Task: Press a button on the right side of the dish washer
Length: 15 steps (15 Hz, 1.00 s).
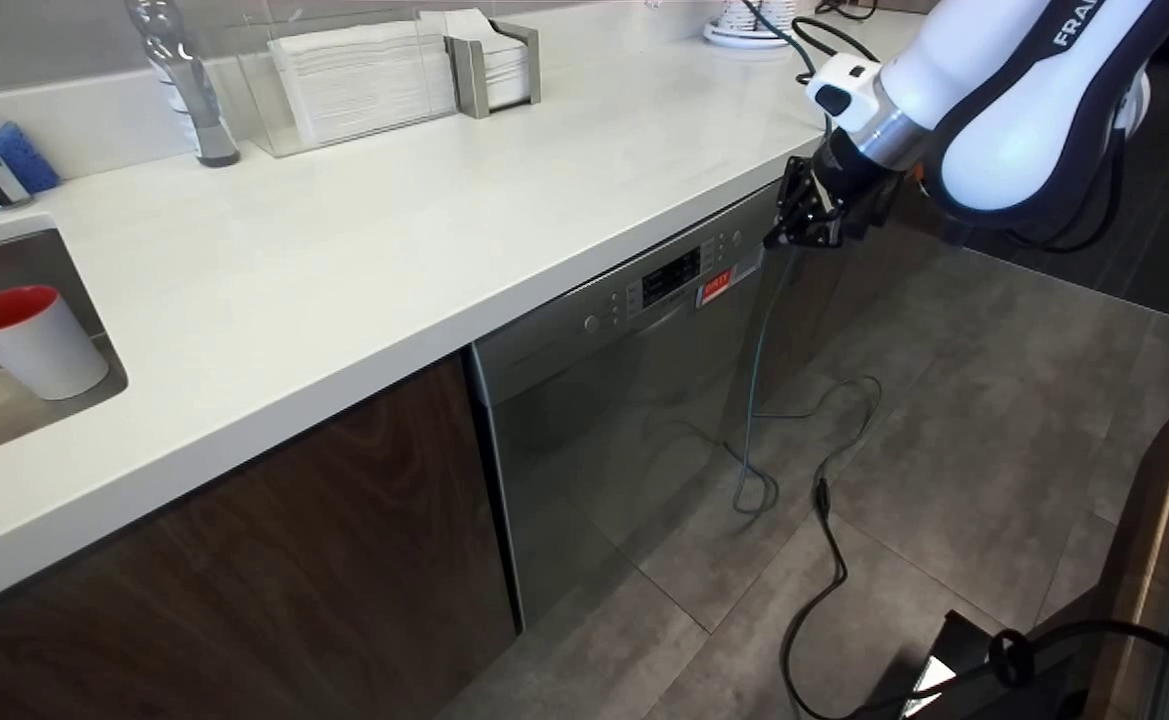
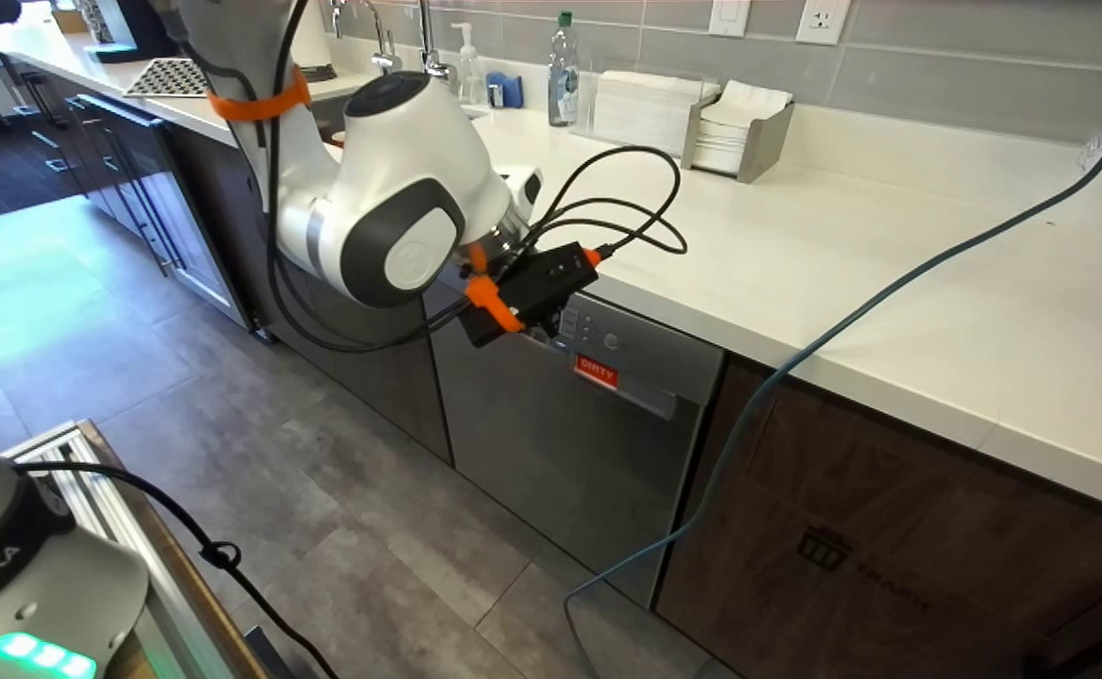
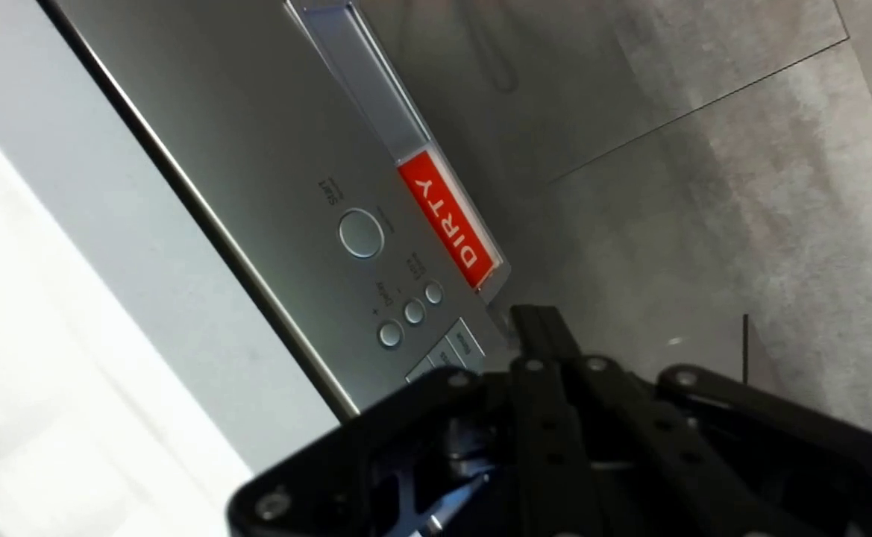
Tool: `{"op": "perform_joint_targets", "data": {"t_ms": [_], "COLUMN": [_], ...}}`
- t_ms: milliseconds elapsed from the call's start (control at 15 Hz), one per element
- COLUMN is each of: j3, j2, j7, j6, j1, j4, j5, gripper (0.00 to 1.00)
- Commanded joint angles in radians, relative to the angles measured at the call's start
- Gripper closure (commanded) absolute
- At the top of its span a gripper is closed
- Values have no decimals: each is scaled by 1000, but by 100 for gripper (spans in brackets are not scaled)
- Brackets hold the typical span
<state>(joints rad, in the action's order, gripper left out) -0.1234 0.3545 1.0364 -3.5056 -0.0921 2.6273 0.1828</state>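
The dish washer [image 1: 604, 450] has a steel-grey front, also seen in an exterior view [image 2: 560, 453]. Its top strip [image 3: 242, 156] runs diagonally through the wrist view, with a large round START button [image 3: 361, 233], small round Delay and Extra buttons [image 3: 413, 311] and rectangular keys [image 3: 459, 341]. The dark display [image 1: 671, 277] is covered by my gripper in the wrist view. A red DIRTY label [image 3: 449, 216] sits below the strip. My gripper [image 3: 540, 309] is shut and empty, its fingertips just beside the rectangular keys in the wrist view. In an exterior view it [image 1: 772, 240] is at the strip's far end; contact cannot be told.
The white countertop [image 1: 344, 250] overhangs above the strip. It holds a napkin holder [image 1: 499, 70] and a soap bottle [image 1: 189, 90]. A cup [image 1: 39, 345] lies tilted in the sink. A blue cable [image 2: 777, 377] hangs across the counter edge. Brown cabinets [image 1: 244, 560] flank the dish washer.
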Motion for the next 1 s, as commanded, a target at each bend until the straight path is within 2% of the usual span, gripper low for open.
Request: {"op": "perform_joint_targets", "data": {"t_ms": [0, 933], "j3": [-16, -12], "j2": [64, 134], "j7": [-72, -217], "j6": [-29, -68], "j1": [7, 4], "j4": [-55, -140], "j5": [22, 59], "gripper": [100, 100]}}
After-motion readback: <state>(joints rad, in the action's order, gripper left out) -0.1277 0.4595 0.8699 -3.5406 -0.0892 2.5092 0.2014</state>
